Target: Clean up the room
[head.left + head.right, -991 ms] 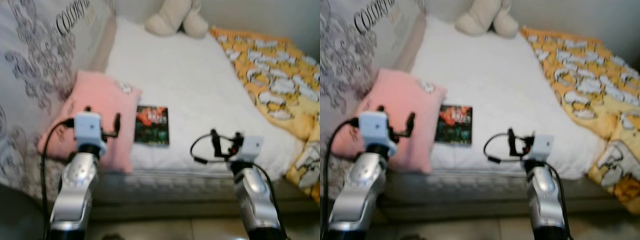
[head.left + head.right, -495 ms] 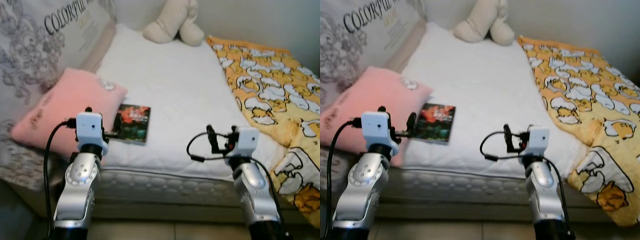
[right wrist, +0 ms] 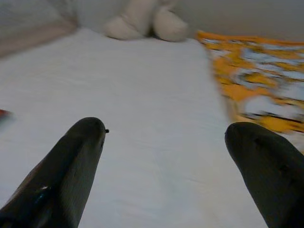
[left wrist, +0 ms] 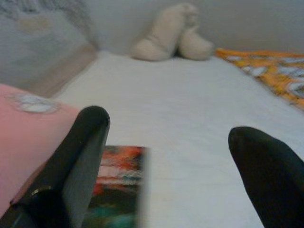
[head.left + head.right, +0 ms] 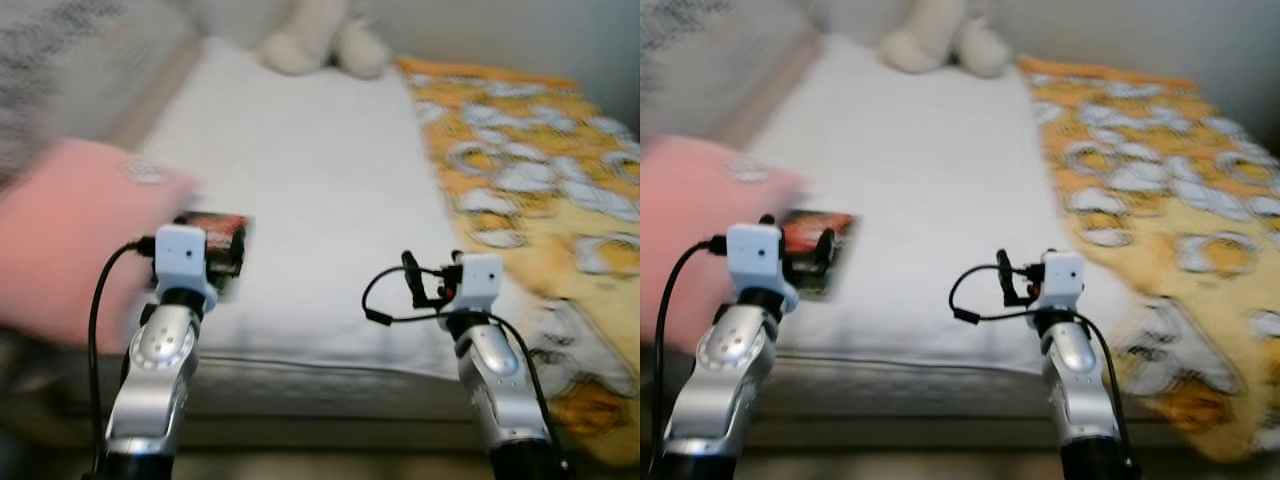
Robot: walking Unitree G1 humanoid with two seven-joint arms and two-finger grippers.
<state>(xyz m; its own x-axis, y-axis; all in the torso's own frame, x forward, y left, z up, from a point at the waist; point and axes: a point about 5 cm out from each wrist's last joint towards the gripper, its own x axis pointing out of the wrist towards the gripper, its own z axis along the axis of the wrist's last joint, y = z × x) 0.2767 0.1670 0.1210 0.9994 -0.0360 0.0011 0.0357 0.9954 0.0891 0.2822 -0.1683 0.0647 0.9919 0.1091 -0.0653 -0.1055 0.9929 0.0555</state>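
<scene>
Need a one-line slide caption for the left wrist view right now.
Left gripper open over the white bed, book beside the pink pillow, plush toy beyond.

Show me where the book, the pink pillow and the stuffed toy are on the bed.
book (image 5: 818, 251): right eye view, middle of its dark cover.
pink pillow (image 5: 70, 235): left eye view, centre of its top face.
stuffed toy (image 4: 166, 33): left wrist view, on the cream body.
</scene>
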